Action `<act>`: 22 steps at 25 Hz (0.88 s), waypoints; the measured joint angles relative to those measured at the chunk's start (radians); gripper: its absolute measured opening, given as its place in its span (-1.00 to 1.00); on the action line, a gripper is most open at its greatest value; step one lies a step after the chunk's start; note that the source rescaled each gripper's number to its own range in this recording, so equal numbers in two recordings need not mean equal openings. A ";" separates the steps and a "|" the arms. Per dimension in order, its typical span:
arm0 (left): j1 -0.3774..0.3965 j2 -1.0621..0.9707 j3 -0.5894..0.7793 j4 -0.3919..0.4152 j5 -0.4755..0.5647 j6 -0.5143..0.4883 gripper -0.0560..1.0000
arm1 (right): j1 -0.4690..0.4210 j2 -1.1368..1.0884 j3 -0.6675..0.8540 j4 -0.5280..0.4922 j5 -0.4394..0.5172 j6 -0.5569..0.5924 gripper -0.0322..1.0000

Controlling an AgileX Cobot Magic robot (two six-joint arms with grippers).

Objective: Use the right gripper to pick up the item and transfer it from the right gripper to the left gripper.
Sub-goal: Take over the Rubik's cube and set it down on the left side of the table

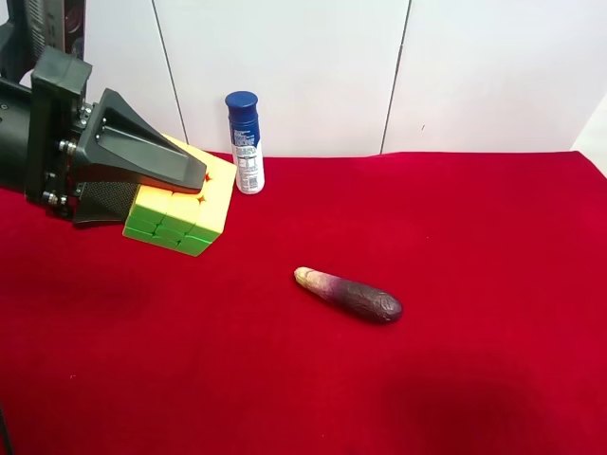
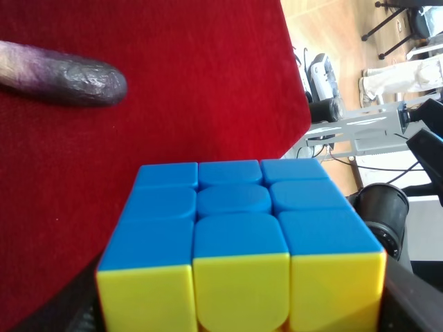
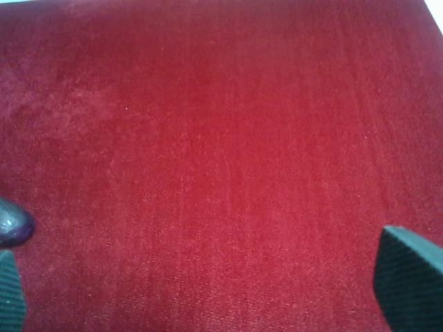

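Note:
The item (image 1: 185, 227) is a puzzle cube showing yellow and green faces at the exterior high view's left. It is tilted between the two wedge fingers of my left gripper (image 1: 171, 190), which is shut on it. In the left wrist view the item (image 2: 235, 235) fills the near field with blue and yellow faces, and a dark finger (image 2: 415, 304) shows beside it. My right gripper (image 3: 208, 287) is open over bare red cloth, fingertips wide apart with nothing between them. The right arm is out of the exterior high view.
A dark purple eggplant-like object (image 1: 349, 295) lies mid-table on the red cloth (image 1: 455, 237); its tip (image 3: 12, 223) shows near one right fingertip. A blue-capped white can (image 1: 245, 142) stands by the back wall, close behind the cube. The cloth's edge (image 2: 297, 117) drops to the floor.

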 joint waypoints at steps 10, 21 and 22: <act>0.000 0.000 0.000 0.110 -0.095 0.008 -0.87 | 0.000 0.000 0.000 0.000 0.000 0.000 1.00; 0.000 0.000 0.000 0.308 -0.190 -0.016 -0.87 | 0.000 0.000 0.000 0.000 0.000 0.000 1.00; 0.000 0.000 0.000 0.332 -0.193 -0.032 -0.87 | 0.000 0.000 0.000 0.000 0.000 0.000 1.00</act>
